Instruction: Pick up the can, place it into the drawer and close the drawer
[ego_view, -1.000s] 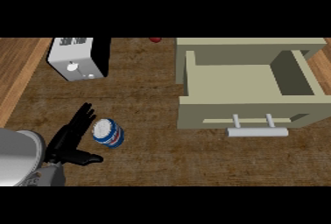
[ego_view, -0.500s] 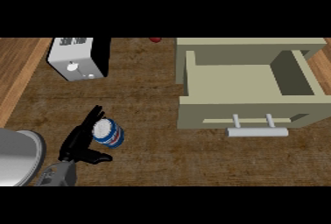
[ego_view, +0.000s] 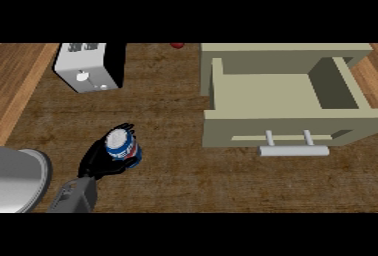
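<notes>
A blue, white and red can (ego_view: 122, 148) stands upright on the dark wooden counter at the lower left. My left hand (ego_view: 100, 159) comes in from the lower left and is curled round it, fingers behind its left side and over the top, thumb at its lower right. The beige drawer (ego_view: 221, 95) is pulled open at the right, nothing visible inside, with its pale bar handle (ego_view: 294, 150) facing the near edge. About a hand's width of counter separates the can from the drawer front. My right hand does not show.
A white toaster (ego_view: 86, 68) stands at the back left. A small red object (ego_view: 177, 45) lies at the far edge. A large grey rounded shape (ego_view: 18, 180) fills the lower left corner. A lighter wood strip (ego_view: 18, 90) runs along the left.
My left hand has slid up against the can and its fingers and thumb have curled round it. The can has shifted slightly and the drawer has stayed in place.
</notes>
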